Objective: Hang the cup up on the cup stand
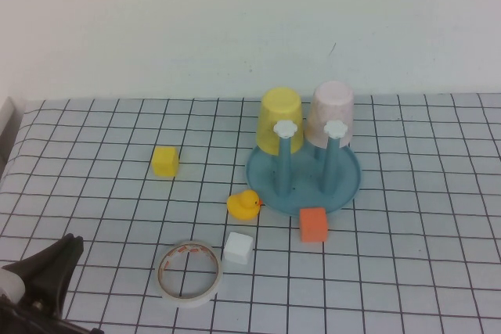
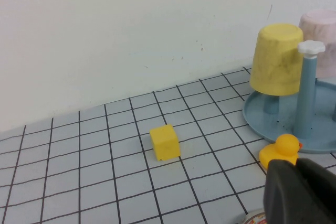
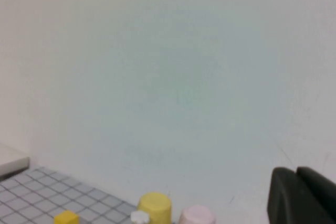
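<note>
Toward the worktop's far edge the pink cup (image 1: pixel 331 113) sits upturned on the cup stand (image 1: pixel 344 186) beside a yellow cup (image 1: pixel 280 120), while the left gripper (image 1: pixel 48 267) lies half cut off at the near-left corner and the right gripper (image 3: pixel 304 196) shows only a sliver, with both grippers' fingers closed on nothing.

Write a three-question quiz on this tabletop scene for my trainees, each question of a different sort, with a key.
1. True or false: the pink cup lies on its side on the table.
2. Which item sits nearest the orange cube? A. yellow cube B. cup stand C. tape roll
3. Fill in: the left gripper is at the near-left corner of the high view, while the right gripper shows only in the ____ wrist view.

Key
1. False: it sits upside down on a peg, beside the yellow cup.
2. B
3. right
</note>
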